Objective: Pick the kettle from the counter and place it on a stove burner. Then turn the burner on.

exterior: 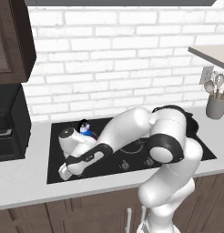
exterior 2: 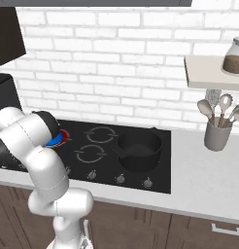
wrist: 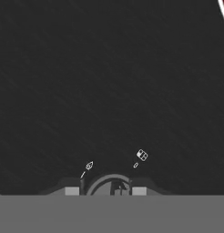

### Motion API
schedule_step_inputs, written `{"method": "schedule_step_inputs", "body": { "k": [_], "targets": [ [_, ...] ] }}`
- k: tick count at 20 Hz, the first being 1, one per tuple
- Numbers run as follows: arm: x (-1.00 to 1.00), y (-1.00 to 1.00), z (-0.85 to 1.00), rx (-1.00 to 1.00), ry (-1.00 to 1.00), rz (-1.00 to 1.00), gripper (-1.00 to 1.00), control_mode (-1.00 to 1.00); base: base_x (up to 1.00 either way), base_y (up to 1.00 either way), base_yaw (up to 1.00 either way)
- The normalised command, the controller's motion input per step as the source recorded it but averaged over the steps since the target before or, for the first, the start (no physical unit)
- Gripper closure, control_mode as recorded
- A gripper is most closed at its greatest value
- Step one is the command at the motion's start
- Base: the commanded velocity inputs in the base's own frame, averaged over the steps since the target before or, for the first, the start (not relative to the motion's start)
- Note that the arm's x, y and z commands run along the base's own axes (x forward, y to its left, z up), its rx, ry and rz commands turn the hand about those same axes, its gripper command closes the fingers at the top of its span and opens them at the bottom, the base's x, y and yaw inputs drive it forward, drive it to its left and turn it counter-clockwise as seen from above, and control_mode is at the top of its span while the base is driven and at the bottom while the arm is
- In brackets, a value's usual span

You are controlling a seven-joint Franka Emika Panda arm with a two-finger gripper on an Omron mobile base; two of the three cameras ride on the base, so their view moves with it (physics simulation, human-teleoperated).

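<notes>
notes, second step of the job, as i judge it. the small round bright-blue kettle (exterior: 89, 132) with its black knob sits on the black glass cooktop (exterior: 54, 150) at the rear left, on a red-glowing ring seen past my arm in the right base view (exterior 2: 57, 139). so placing looks done, and that glow suggests the burner may already be lit; i cannot confirm which ring it is.

my pincer (wrist: 105, 190) is low over the cooktop's front edge, and between its tips i see a curved grey round thing, likely a stove knob (wrist: 107, 185), with small white control markings (wrist: 141, 155) just beyond. jaws are narrowed about it; whether they truly pinch it i cannot tell.

wide black pot (exterior 2: 138, 148) stands on the right front of the cooktop, apart from my work.

next move, as i judge: if the burner is not yet on, twist the knob gently, then let go and back off without brushing the kettle.
</notes>
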Motion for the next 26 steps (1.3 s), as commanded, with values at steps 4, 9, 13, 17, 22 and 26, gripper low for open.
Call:
{"method": "schedule_step_inputs", "body": {
  "k": [4, 9, 13, 17, 22, 26],
  "targets": [
    [0.00, -0.01, 0.69, 0.03, -0.13, 0.00, -1.00, -1.00, 0.00, 0.00, 0.00],
    [0.00, -0.23, 0.95, 0.08, -0.13, 0.00, -1.00, -1.00, 0.00, 0.00, 0.00],
    [-0.38, -0.93, 0.93, 0.24, -0.14, 0.00, -1.00, -1.00, 0.00, 0.00, 0.00],
    [-0.73, -1.00, 0.90, 0.37, -0.28, 0.00, -1.00, -1.00, 0.00, 0.00, 0.00],
    [-0.64, -1.00, 0.79, 0.38, -0.36, 0.00, -1.00, -1.00, 0.00, 0.00, 0.00],
    [-0.55, -1.00, 0.72, 0.37, -0.43, 0.00, -1.00, -1.00, 0.00, 0.00, 0.00]
  ]
}}
